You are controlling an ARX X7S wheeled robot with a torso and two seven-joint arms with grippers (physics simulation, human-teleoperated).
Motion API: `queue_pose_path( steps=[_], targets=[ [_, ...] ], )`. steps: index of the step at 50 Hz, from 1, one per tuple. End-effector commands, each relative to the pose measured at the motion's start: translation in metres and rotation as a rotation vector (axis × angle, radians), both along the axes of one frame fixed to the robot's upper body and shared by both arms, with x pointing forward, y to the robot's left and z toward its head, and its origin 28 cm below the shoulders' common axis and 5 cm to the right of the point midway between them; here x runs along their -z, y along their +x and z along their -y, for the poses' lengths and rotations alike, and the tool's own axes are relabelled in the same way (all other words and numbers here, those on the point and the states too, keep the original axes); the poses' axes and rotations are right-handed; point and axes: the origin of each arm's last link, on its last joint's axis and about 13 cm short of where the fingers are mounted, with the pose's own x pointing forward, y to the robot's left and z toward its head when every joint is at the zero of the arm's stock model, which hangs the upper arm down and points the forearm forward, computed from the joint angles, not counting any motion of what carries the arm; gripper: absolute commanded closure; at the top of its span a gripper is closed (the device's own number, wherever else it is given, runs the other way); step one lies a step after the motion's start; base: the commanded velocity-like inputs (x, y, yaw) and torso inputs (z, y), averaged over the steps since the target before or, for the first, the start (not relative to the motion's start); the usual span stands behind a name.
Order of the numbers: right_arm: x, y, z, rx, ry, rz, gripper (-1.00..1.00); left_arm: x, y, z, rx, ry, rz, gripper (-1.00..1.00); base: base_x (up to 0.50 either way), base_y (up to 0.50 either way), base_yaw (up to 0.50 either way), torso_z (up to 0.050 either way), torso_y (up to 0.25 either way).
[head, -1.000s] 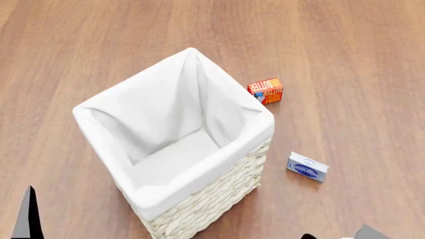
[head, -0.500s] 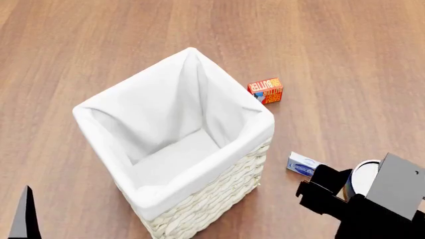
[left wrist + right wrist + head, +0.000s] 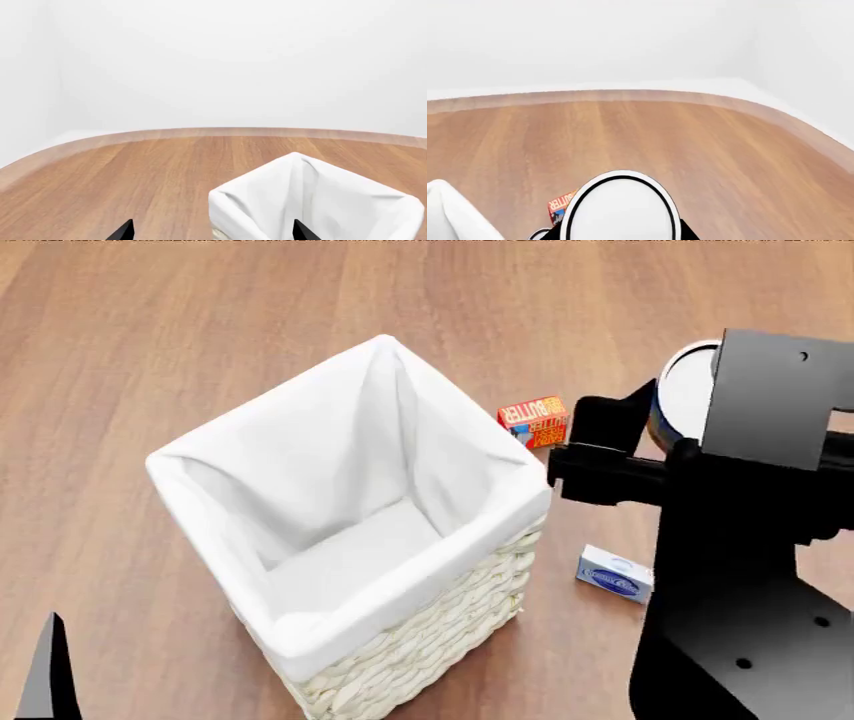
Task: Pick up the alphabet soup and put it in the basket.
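Floor [image 3: 200, 320]: brown wood planks; it carries the basket and two small boxes; in the wrist views its far edge curves against a white wall [image 3: 233, 60].

Basket [image 3: 400, 650]: tall, square, cream woven wicker; a white cloth liner [image 3: 334, 540] is folded over its rim; it stands upright in the middle of the head view; inside only the white cloth shows; the left wrist view sees much of its open top.

Right arm [image 3: 747, 580]: black, large at the right of the head view, raised above the floor and beside the right side of the basket, not over its opening.

Right gripper [image 3: 667, 405]: closed around the soup can; one black finger [image 3: 607, 425] points toward the basket and partly covers the orange box.

Soup can [image 3: 687, 375]: held in the right gripper, lifted above the floor, to the right of the basket rim; only its silvery-white top and a thin strip of blue label show; the right wrist view shows the white round top with a dark rim [image 3: 620, 210] very close to the camera.

Left gripper [image 3: 210, 232]: only two black finger tips show, well apart, with nothing between them; in the head view one dark tip [image 3: 47, 670] sits at the lower left corner.

Blue-white box [image 3: 614, 577]: flat, lying on the floor near the lower right side of the basket, partly hidden by the right arm.

Orange box [image 3: 531, 420]: small, orange-red with lettering, on the floor just behind the far right corner of the basket.
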Motion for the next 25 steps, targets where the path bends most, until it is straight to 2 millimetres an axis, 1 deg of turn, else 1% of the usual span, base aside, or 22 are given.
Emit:
queue_pose_path(
  steps=[1,2,6,7,9,10,12,14,15,19,23,24,25],
  targets=[
    [-0.034,0.004,-0.003,-0.128,-0.153,0.073,1.00,-0.001,0.000,0.000,-0.003,-0.002,0.001,-1.00,0.00,0.00,0.00,0.000,0.000],
    [-0.038,0.006,-0.004,-0.132,-0.181,0.067,1.00,0.000,0.000,0.000,-0.002,-0.002,0.000,-1.00,0.00,0.00,0.00,0.000,0.000],
    [-0.044,0.009,-0.004,-0.203,-0.207,0.054,1.00,0.000,0.000,0.000,-0.001,0.001,-0.001,-1.00,0.00,0.00,0.00,0.000,0.000],
    [-0.048,0.010,-0.004,-0.235,-0.241,0.059,1.00,0.001,0.000,0.000,-0.001,-0.002,-0.001,-1.00,0.00,0.00,0.00,0.000,0.000],
    [-0.053,0.009,-0.004,-0.281,-0.241,0.067,1.00,0.001,0.000,0.000,-0.001,-0.001,-0.001,-1.00,0.00,0.00,0.00,0.000,0.000],
    [-0.060,0.008,-0.004,-0.359,-0.242,0.052,1.00,0.000,0.000,-0.001,-0.002,-0.001,0.000,-1.00,0.00,0.00,0.00,0.000,0.000],
    [-0.070,0.010,-0.002,-0.410,-0.278,0.039,1.00,0.000,-0.001,-0.001,-0.005,0.000,0.002,-1.00,0.00,0.00,0.00,0.000,0.000],
    [-0.077,0.012,-0.001,-0.426,-0.307,0.031,1.00,0.000,-0.001,-0.002,-0.007,-0.001,0.001,-1.00,0.00,0.00,0.00,0.000,0.000],
    [-0.083,0.014,-0.001,-0.428,-0.374,0.008,1.00,0.000,-0.001,-0.001,-0.007,-0.001,0.001,-1.00,0.00,0.00,0.00,0.000,0.000],
    [-0.095,0.018,0.001,-0.460,-0.441,-0.036,1.00,0.000,0.000,0.000,-0.003,0.000,-0.002,-1.00,0.00,0.00,0.00,0.000,0.000],
    [-0.110,0.022,0.001,-0.489,-0.457,-0.051,1.00,0.000,0.001,0.000,-0.003,-0.001,-0.002,-1.00,0.00,0.00,0.00,0.000,0.003],
    [-0.112,0.022,0.001,-0.527,-0.443,-0.044,1.00,0.000,0.001,0.000,-0.004,0.000,-0.002,-1.00,0.00,0.00,0.00,0.000,0.000],
    [-0.116,0.022,0.000,-0.556,-0.465,-0.064,1.00,0.000,0.000,0.000,-0.004,0.000,-0.002,-1.00,0.00,0.00,0.00,0.000,0.000]
  ],
)
